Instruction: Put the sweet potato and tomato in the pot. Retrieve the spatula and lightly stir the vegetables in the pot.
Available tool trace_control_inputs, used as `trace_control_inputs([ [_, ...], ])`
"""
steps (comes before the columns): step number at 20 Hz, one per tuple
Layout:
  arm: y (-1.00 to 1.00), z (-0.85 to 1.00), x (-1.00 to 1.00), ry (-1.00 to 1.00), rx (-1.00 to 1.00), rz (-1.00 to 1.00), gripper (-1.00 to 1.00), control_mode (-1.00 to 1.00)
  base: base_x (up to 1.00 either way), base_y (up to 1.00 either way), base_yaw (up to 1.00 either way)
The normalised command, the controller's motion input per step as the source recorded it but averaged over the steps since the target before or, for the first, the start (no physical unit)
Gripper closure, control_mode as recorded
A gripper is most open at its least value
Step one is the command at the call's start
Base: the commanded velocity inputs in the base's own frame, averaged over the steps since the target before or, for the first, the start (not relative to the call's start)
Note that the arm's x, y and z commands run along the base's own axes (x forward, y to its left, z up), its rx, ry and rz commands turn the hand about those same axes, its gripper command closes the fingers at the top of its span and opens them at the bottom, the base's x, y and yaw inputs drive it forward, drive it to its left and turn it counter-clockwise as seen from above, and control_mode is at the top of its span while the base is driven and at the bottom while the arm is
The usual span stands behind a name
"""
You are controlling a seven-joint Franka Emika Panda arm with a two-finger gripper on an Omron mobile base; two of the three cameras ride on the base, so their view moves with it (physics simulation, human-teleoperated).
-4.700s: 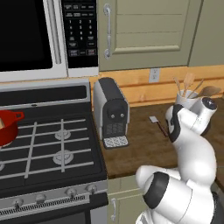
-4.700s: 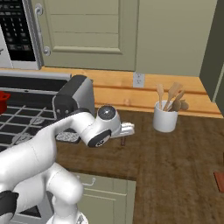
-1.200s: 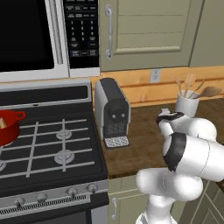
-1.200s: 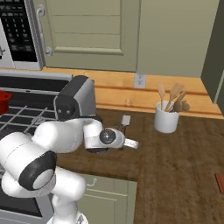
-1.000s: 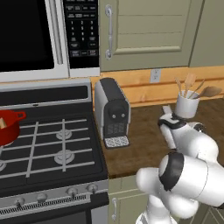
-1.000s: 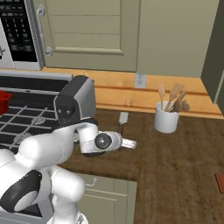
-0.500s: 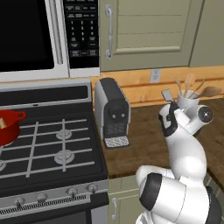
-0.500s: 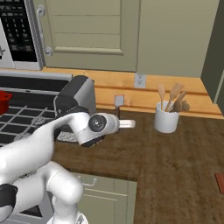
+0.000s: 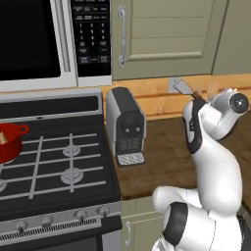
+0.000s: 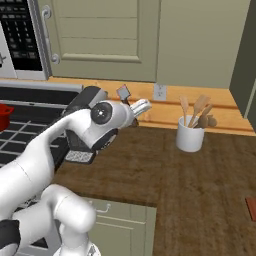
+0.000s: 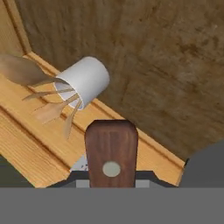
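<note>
Glossy red pot [image 9: 11, 142], grained wooden counter [image 10: 200, 175], brown wood-handled spatula [image 11: 111, 153] with grey metallic blade.

Glossy red pot [image 9: 10, 142], brown-handled grey spatula [image 11: 111, 155]

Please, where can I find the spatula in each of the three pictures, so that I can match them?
Left base view: the spatula is at the upper right, its grey blade raised before the wooden backsplash.
Right base view: its blade is at the upper middle, above the arm's wrist.
Hand view: its brown handle end is at the bottom centre.
Shared landmark: the white utensil holder, also in the hand view.
</note>
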Motion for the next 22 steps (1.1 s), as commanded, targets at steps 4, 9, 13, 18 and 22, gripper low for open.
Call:
trace_control_inputs([
  [4, 0.00, 0.31, -0.16, 0.00, -0.92, 0.47, 1.00, -1.00, 0.00, 0.00, 0.00],
  [9, 0.00, 0.06, -0.08, 0.16, -0.96, 0.55, 1.00, -1.00, 0.00, 0.00, 0.00],
  [13, 0.00, 0.34, -0.03, 0.11, -1.00, 0.52, 1.00, -1.00, 0.00, 0.00, 0.00],
  [18, 0.00, 0.63, -0.04, 0.00, -1.00, 0.39, 1.00, -1.00, 0.00, 0.00, 0.00],
  [22, -0.03, 0.29, -0.01, 0.00, -1.00, 0.28, 1.00, -1.00, 0.00, 0.00, 0.00],
])
